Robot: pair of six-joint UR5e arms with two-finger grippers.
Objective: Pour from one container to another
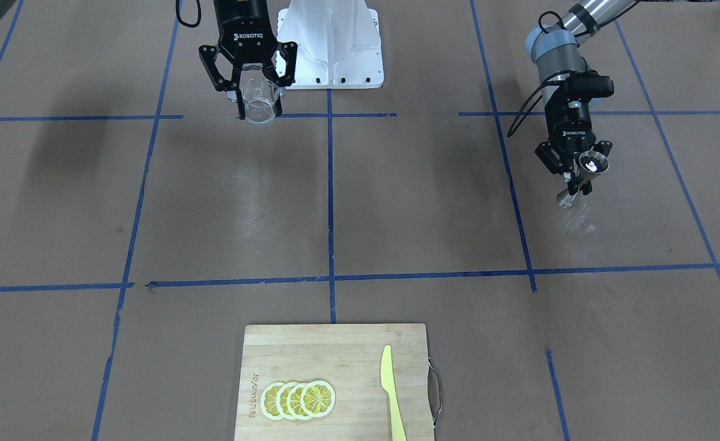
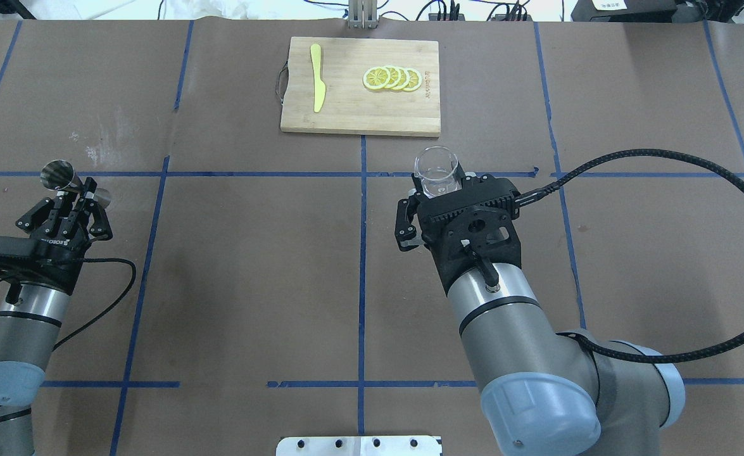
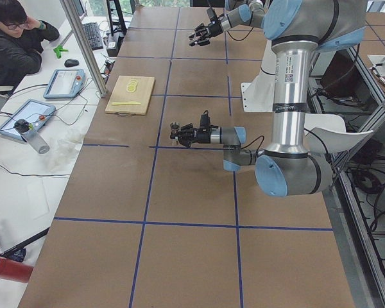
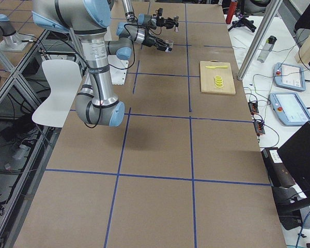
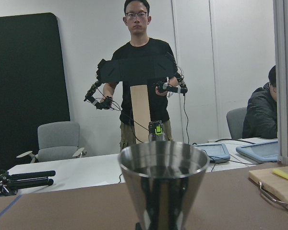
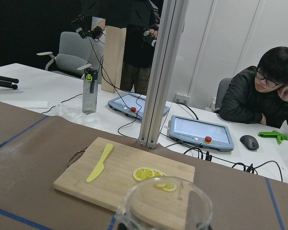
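A two-armed robot holds a vessel in each arm above a table (image 2: 251, 253) covered in brown paper and marked off with blue tape lines (image 2: 363, 253). The left jaws are closed on the narrow waist of a steel measuring cup (image 2: 61, 174), a double cone that stands upright with its wide mouth uppermost, lifted clear of the table on the robot's left side. The right jaws grip a clear glass (image 2: 436, 170) by its sides, also upright and raised, just to the right of the table's centre line. The cup and the glass are well apart, each in its own half of the table. Whether either one holds any liquid cannot be told.

At the far edge of the table, across from the robot's base, lies a wooden cutting board (image 2: 359, 117) with a metal handle on its left end. A yellow knife (image 2: 316, 85) lies flat on the board's left part, and four overlapping lemon slices (image 2: 392, 78) sit on its right part, apart from the knife.

Beyond the table, a person in black (image 5: 139, 72) stands holding hand controllers, and a seated person (image 3: 13, 38) leans at a white desk with two tablets (image 6: 199, 132) and a water bottle (image 6: 90, 91).
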